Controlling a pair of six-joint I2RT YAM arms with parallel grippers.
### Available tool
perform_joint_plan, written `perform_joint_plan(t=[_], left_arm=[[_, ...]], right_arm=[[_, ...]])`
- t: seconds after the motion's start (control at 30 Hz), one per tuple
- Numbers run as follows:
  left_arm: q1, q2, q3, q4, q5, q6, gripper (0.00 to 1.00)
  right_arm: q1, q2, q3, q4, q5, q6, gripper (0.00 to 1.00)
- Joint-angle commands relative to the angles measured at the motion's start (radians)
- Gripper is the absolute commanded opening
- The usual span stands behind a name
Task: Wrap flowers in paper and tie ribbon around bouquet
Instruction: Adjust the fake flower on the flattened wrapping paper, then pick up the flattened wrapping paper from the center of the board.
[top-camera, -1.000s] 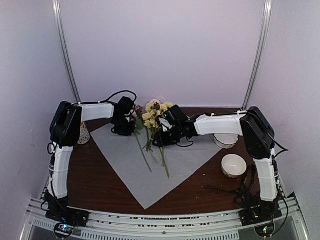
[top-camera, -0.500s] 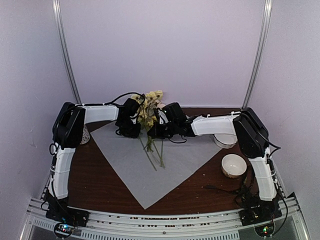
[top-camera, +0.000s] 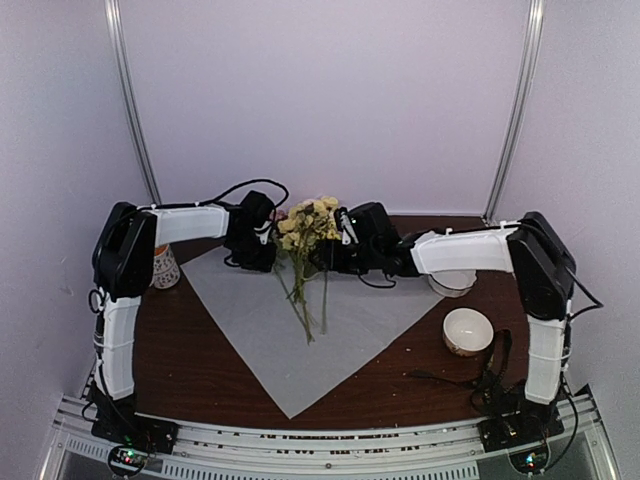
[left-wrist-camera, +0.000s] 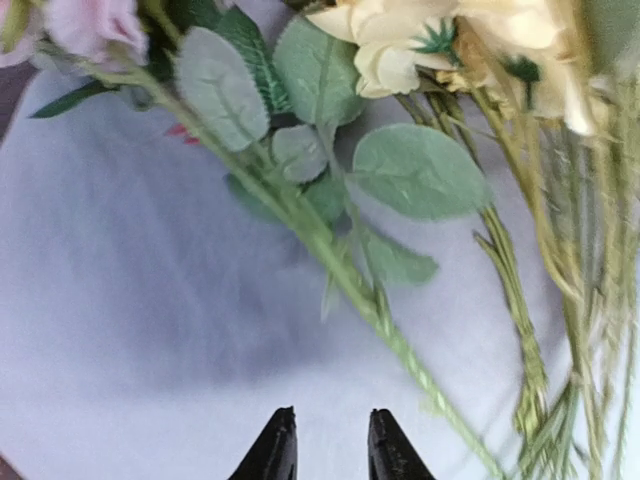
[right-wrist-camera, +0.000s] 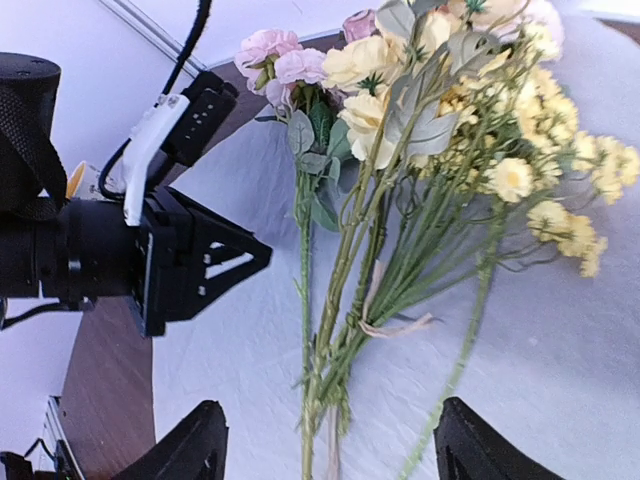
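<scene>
Arranging step: flowers (top-camera: 308, 222) lying on the far-centre part of the paper (top-camera: 290, 350), blooms far, stems pointing near. Left gripper (left-wrist-camera: 328, 455) barely parted, empty, just left of the stems. Right gripper (right-wrist-camera: 332, 445) spread wide astride the stems, grasping nothing. Next, probably: pinching 1 paper corner and folding it over the stems.

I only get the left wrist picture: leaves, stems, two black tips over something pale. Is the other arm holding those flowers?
Observer: No. The right gripper is open, its fingers wide on either side of the stems of the flowers.
Visitor: What's the pale stuff?
Observer: A sheet of paper spread on the table, one corner toward the arms' bases.
Visitor: Anything else there?
Observer: A white bowl right of the paper, a second bowl behind it.
</scene>
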Motion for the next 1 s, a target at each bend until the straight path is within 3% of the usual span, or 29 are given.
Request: perform_joint_plan(t=[0.0, 0.2, 0.33, 0.47, 0.53, 0.73, 0.97], left_arm=[[0.008, -0.182, -0.092, -0.02, -0.029, 0.045, 0.29], [0.006, -0.399, -0.33, -0.052, -0.059, 0.064, 0.35], [-0.013, -0.57, -0.547, 0.007, 0.035, 0.102, 0.48], [-0.132, -0.72, -0.704, 0.04, -0.026, 0.178, 0.43], [-0.232, -0.773, -0.754, 0.056, -0.04, 0.271, 0.39], [-0.552, -0.82, -0.84, 0.129, 0.104, 0.638, 0.34], [-0.655, -0.837, -1.003, 0.358, 0.062, 0.92, 0.33]], right_arm=[[-0.02, -0.24, -0.102, -0.139, 0.151, -0.223, 0.74], [-0.03, -0.349, -0.179, -0.445, 0.172, -0.437, 0.74], [-0.016, -0.368, -0.236, -0.555, 0.132, -0.448, 0.73], [0.018, -0.397, -0.321, -0.572, 0.141, -0.443, 0.73], [0.03, -0.399, -0.351, -0.579, 0.136, -0.441, 0.72], [0.117, -0.38, -0.396, -0.503, 0.038, -0.43, 0.69], [0.306, -0.329, -0.37, -0.436, -0.005, -0.568, 0.7]])
